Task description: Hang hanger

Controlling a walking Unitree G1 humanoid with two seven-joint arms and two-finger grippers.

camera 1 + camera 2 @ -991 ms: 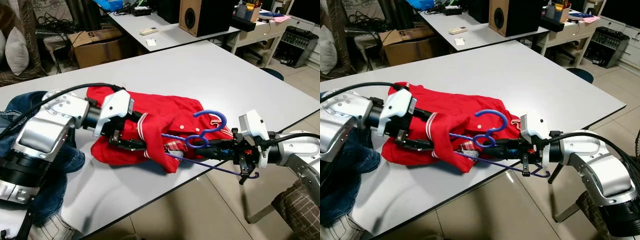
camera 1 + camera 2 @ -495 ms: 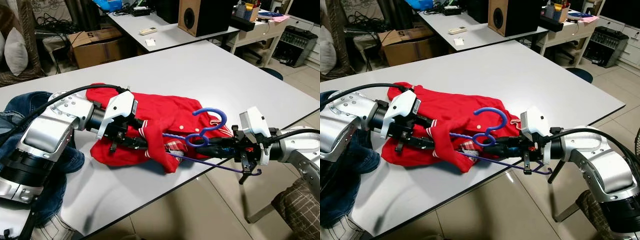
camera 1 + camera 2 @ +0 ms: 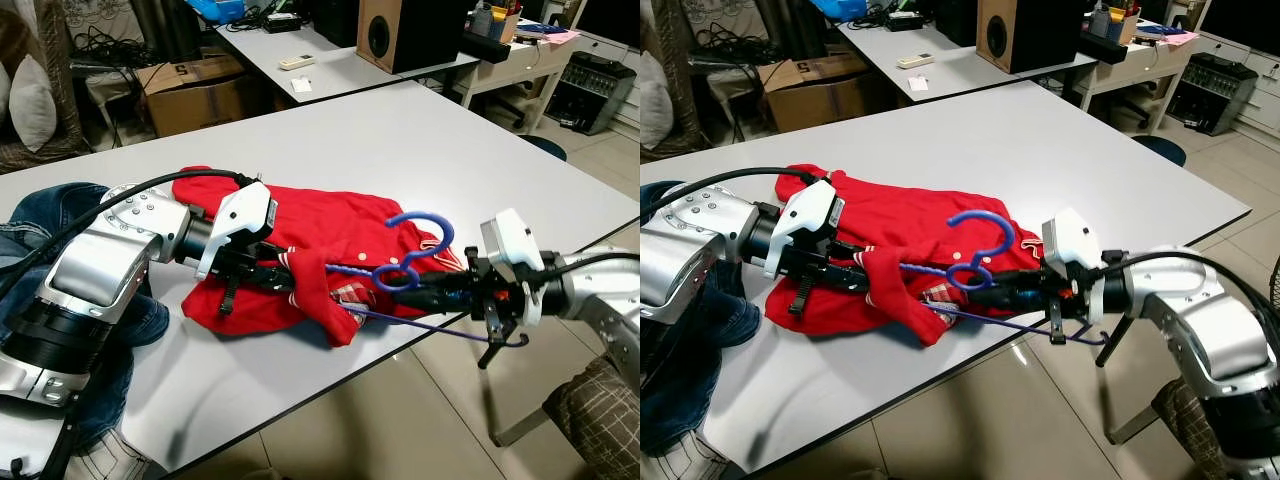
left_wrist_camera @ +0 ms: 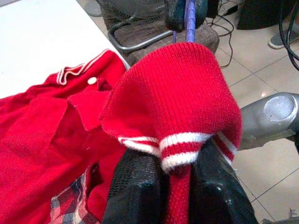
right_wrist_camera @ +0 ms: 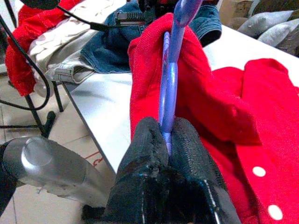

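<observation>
Left eye view: white bench [image 3: 400, 140] carries a red jacket [image 3: 320, 225], spread near the front edge; left gripper [image 3: 285, 275] lies on the jacket's left side, fingers pinched on a striped red cuff [image 3: 300, 268]; right gripper [image 3: 425, 293] reaches in from 3 o'clock at the bench edge, fingers clamped on a blue hanger [image 3: 410, 262]; hanger hook curls up over the jacket's right part, one end tucked into the red cloth, lower bar [image 3: 440, 330] jutting out past the bench edge; jeans [image 3: 40, 215] heaped at 9 o'clock by the left arm; speaker [image 3: 400, 30] and cardboard box [image 3: 195, 90] at 12 o'clock, beyond the bench.

Right eye view: same layout; hanger bar overhangs tiled floor [image 3: 970, 420].

Left wrist view: two black fingers [image 4: 135, 186] closed on the cuff, white stripes showing between them; hanger shaft enters the sleeve at its far end.

Right wrist view: black fingers [image 5: 149, 149] shut tight around the hanger shaft; red cloth draped over the shaft just beyond; jeans lie farther off.
</observation>
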